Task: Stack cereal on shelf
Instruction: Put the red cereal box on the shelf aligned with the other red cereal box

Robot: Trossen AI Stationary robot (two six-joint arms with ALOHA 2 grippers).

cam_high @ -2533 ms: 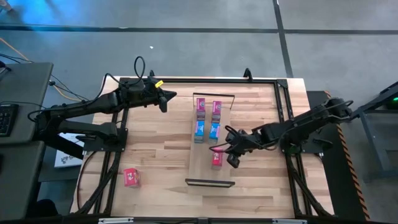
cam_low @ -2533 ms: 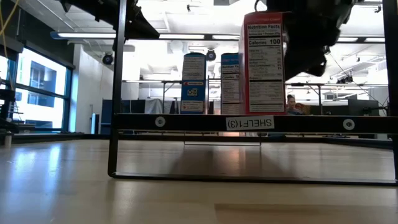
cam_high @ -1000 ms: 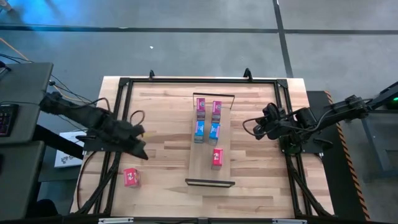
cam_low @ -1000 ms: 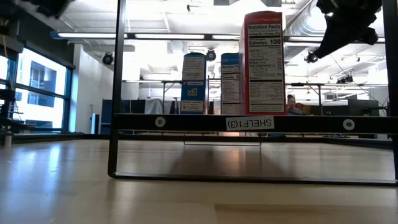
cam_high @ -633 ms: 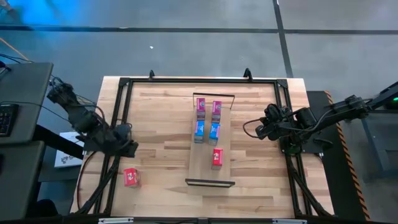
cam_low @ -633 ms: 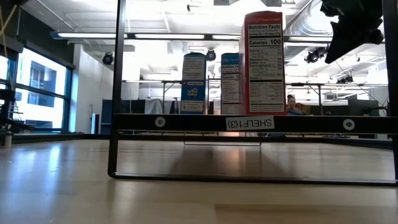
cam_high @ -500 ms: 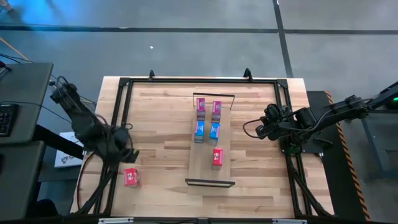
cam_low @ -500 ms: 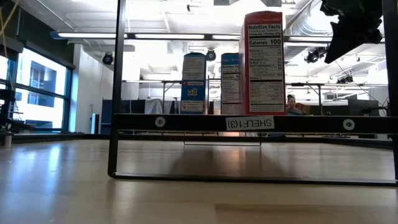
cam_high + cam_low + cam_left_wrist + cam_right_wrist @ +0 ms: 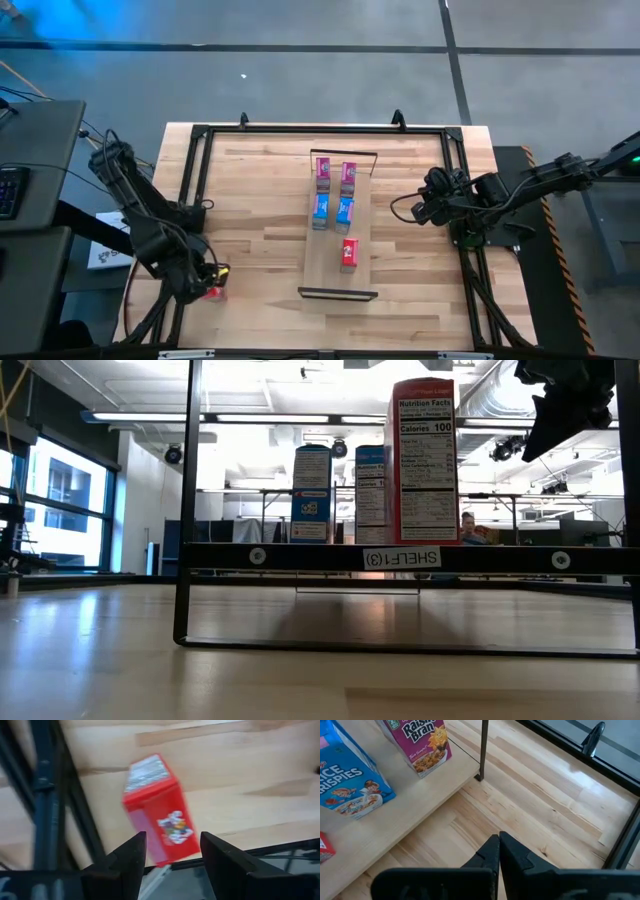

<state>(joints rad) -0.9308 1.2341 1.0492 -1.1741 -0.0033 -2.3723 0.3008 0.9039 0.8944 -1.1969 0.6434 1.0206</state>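
A red cereal box (image 9: 214,293) rests on the tabletop at the near left, beside the black frame rail. My left gripper (image 9: 205,283) hangs over it, open; in the left wrist view its fingers (image 9: 172,842) stand on either side of the box's (image 9: 157,810) nearer end, with no contact showing. The shelf (image 9: 328,265) lies mid-table and carries two pink boxes (image 9: 335,172), two blue boxes (image 9: 333,209) and one red box (image 9: 348,252), all upright. My right gripper (image 9: 418,210) waits shut to the right of the shelf (image 9: 415,810).
Black frame rails (image 9: 190,190) run along the table's edges; one rail (image 9: 47,795) passes close beside the red box. Bare wood (image 9: 260,250) lies between that box and the shelf. The low view shows the shelf's end frame (image 9: 400,557) with boxes (image 9: 425,460) behind it.
My left gripper has swung from the table's left middle toward the near edge and come down over the red box at the near left. The box has stayed in place. My right arm has risen and moved away from the shelf to the right.
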